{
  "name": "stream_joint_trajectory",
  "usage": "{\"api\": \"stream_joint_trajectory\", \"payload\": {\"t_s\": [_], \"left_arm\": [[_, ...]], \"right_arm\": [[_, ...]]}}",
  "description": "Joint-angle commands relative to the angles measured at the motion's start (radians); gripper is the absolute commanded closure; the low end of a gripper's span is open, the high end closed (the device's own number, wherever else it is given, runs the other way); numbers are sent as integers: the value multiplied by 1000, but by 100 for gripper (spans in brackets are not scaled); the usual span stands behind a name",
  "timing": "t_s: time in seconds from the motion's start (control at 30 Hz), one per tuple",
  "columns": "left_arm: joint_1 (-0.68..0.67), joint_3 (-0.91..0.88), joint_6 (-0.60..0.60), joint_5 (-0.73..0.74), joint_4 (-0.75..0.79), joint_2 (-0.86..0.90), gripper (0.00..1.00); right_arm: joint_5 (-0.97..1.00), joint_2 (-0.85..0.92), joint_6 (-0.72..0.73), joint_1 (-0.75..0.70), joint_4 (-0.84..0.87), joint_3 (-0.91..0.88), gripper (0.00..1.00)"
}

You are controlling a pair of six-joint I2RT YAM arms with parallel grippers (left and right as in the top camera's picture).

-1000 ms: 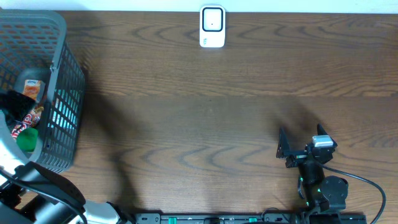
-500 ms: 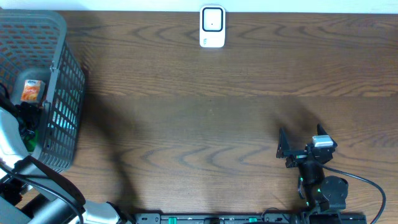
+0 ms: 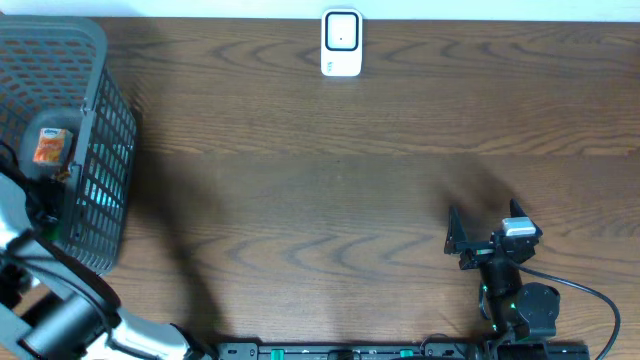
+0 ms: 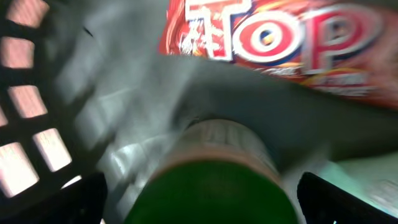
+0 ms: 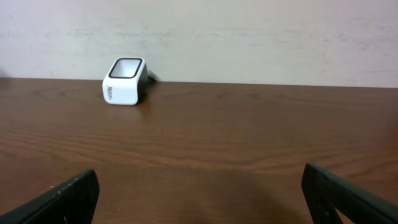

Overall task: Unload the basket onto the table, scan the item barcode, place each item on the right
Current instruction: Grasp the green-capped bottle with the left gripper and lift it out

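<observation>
Since the earlier frame, our left arm has sunk deeper into the grey basket (image 3: 98, 120) at the left edge of the surface (image 3: 320, 200). It now covers the red and green things that showed beside it a second ago, and the orange carton (image 3: 50, 146) lies uncovered near the basket's far side. Our right arm has not shifted.

From the left wrist view, the left end effector (image 4: 199, 190) is released, its fingers (image 4: 84, 199) spread wide at the bottom corners of the frame. Between them, close to the camera and blurred, sits a green-topped container (image 4: 214, 177) with a pale collar. We cannot tell whether the fingers touch it. Just beyond it lies a red packet (image 4: 280, 43) with large white and red letters, resting on the basket floor.

The right end effector (image 3: 458, 240) is also released and holds nothing, hovering well above the near right part of the surface. It faces the white scanner (image 3: 342, 43), which stands at the far edge against the wall, well apart from the basket and from both arms.
</observation>
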Motion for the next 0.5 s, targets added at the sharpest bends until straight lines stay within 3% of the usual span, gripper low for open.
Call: {"api": "stream_joint_trajectory", "payload": {"t_s": [0.0,0.23,0.3,0.47], "left_arm": [[5,-2,-6,-15,-7,53,2],[5,-2,-6,-12,-19,101,3],[5,-2,-6,-11,-25,87,15],[5,-2,-6,-11,-36,44,31]], "right_arm": [[5,-5,14,2,-1,-3,1],[5,-5,14,2,-1,-3,1],[5,-5,14,2,-1,-3,1],[5,-5,14,2,-1,-3,1]]}}
